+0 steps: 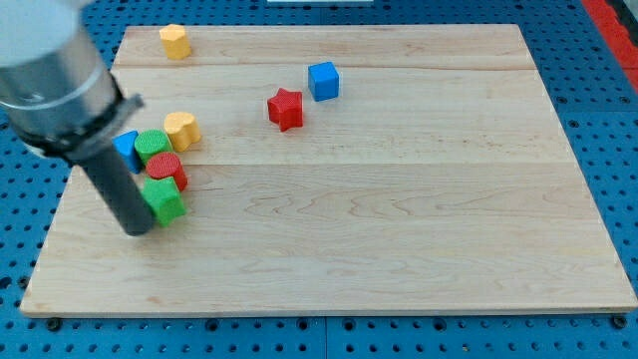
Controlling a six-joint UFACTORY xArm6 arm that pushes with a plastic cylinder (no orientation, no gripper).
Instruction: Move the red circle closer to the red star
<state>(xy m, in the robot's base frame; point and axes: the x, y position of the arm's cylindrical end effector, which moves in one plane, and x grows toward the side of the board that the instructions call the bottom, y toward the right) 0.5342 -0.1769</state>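
Note:
The red circle lies at the view's left in a cluster of blocks. A green circle touches it above and a green block touches it below. The red star lies apart, up and to the right, near the board's upper middle. My tip rests on the board just left of the green block, below and left of the red circle. The dark rod rises from it toward the view's upper left.
A blue block sits left of the green circle, partly behind the rod. A yellow block sits at the cluster's upper right. Another yellow block lies at the board's top left. A blue cube lies right of the red star.

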